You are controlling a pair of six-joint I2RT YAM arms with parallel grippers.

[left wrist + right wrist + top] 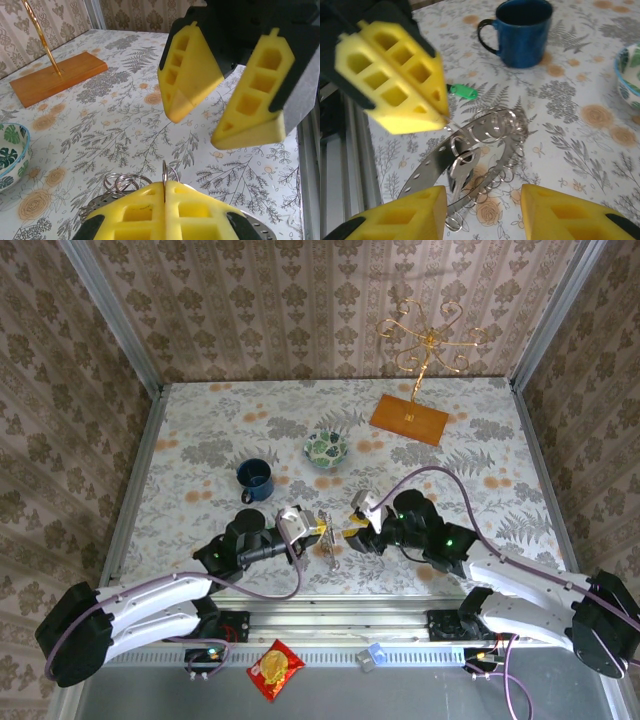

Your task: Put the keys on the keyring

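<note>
The keyring [427, 167], a flat grey metal band with holes and several small wire rings, stands tilted between my two grippers. My left gripper [165, 184] is shut on one thin wire ring of it, and its yellow fingers [395, 85] meet the band's edge in the right wrist view. A silvery key [461, 172] hangs from a small ring on the band. The green-headed key [462, 91] lies loose on the table beyond. My right gripper [482, 202] is open just in front of the keyring [332, 548], with its fingers on either side of the hanging key and not touching it.
A blue mug [254, 479] and a green-patterned bowl [326, 449] stand behind the grippers. A gold wire stand on a wooden base [408, 418] is at the back right. A snack packet [275, 668] lies on the frame in front of the table's edge.
</note>
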